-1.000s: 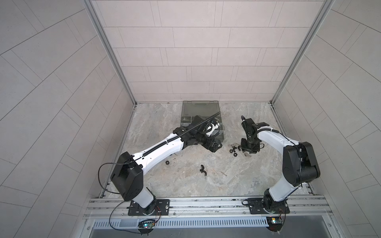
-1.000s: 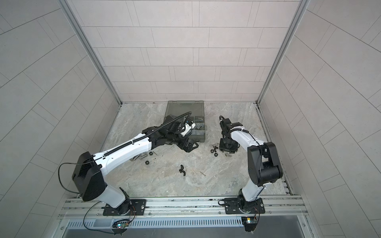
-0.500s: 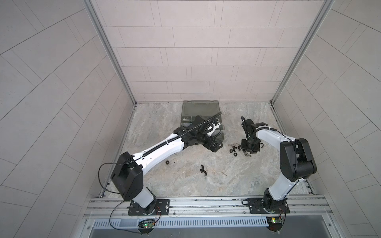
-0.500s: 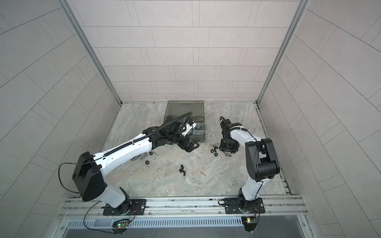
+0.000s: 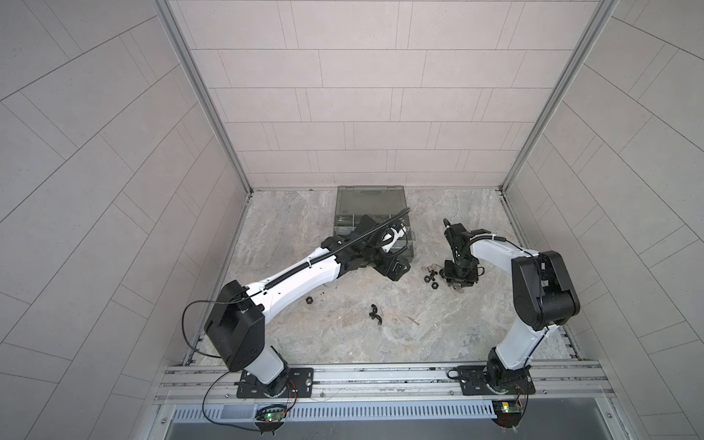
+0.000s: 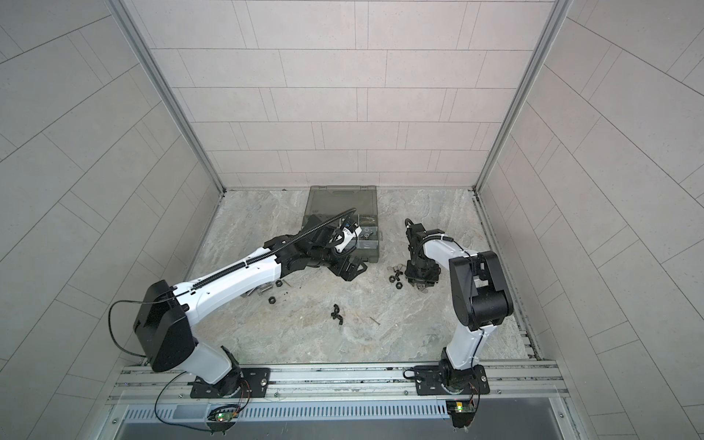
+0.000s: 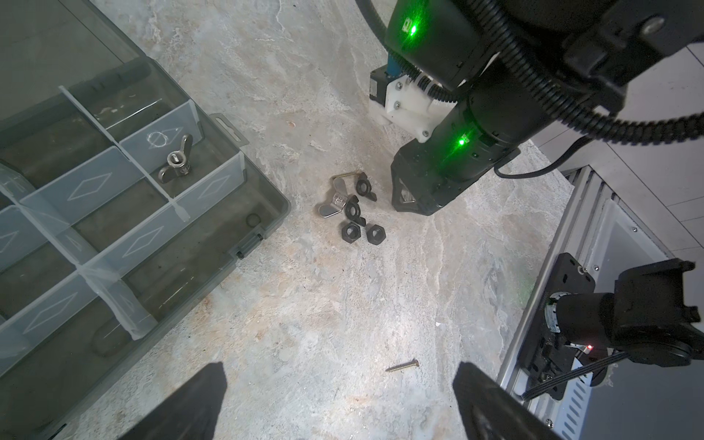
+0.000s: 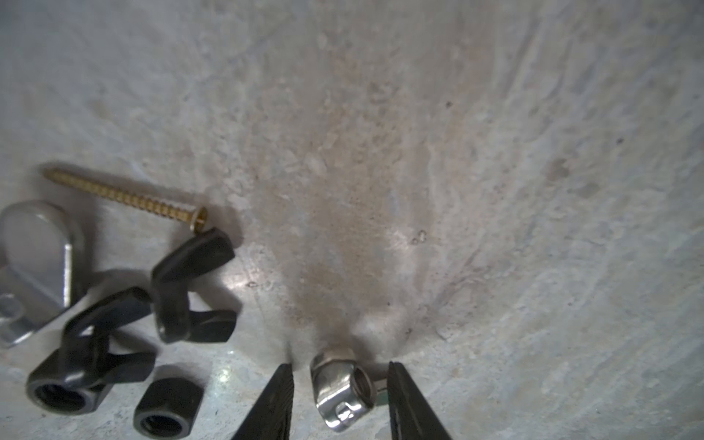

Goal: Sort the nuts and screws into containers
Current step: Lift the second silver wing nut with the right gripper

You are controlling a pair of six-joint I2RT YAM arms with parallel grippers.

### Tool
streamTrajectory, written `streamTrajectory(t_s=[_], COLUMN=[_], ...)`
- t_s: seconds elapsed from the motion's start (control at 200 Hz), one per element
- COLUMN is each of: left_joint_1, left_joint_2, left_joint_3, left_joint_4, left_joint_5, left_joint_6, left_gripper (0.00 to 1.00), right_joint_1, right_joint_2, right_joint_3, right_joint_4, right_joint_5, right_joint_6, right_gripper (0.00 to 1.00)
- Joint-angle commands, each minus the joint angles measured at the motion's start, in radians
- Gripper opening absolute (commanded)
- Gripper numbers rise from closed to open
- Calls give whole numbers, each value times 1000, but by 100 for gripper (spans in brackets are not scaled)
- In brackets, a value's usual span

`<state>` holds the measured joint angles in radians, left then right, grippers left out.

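Observation:
In the right wrist view my right gripper (image 8: pixel 339 404) stands open on the stone floor, one finger on each side of a silver nut (image 8: pixel 341 388), with a gap at both. Beside it lie black wing nuts (image 8: pixel 186 293), a black hex nut (image 8: pixel 167 407), a silver wing nut (image 8: pixel 34 259) and a brass screw (image 8: pixel 125 198). My left gripper (image 7: pixel 343 411) is wide open and holds nothing, just in front of the grey organizer case (image 7: pixel 213 274). One of its containers holds a silver wing nut (image 7: pixel 174 164). In both top views the grippers (image 5: pixel 394 268) (image 5: pixel 459 284) flank the nut pile (image 5: pixel 430 272).
Loose on the floor are a pair of black wing nuts (image 5: pixel 374 310), a black hex nut (image 5: pixel 309 300) and a thin screw (image 5: pixel 413 320), which is also under my left gripper (image 7: pixel 402 366). The case's lid (image 6: pixel 343 198) lies open against the back wall. The metal base rail (image 5: pixel 381 375) runs along the front.
The right arm's elbow has swung slightly inward while its gripper stays over the same spot. The left arm has not moved.

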<state>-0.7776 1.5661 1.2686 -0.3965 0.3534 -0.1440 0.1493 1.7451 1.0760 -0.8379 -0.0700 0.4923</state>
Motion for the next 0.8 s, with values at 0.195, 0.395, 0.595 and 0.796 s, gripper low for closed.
streamTrajectory(t_s=[0.195,0.395,0.595,0.796], left_joint_1=[-5,-5,-5,-5], left_joint_2=[-12,-12,-11,2], left_joint_3=[-9,-5,9,57], left_joint_4=[5,-3,-26,-92], left_joint_5=[-14,-14,-22,-49], left_joint_6=[24,26,46,104], left_gripper=[100,100,100,100], right_joint_1=[-5,-5,-4,-2], right_joint_2=[19,28,29,-4], right_joint_3=[-8,-7,12,57], right_joint_4=[-10,-15,-31,-60], right_joint_5=[-10,-11,-11,-17], right_joint_6=[-6,0,5,19], right_gripper=[32,18,10,8])
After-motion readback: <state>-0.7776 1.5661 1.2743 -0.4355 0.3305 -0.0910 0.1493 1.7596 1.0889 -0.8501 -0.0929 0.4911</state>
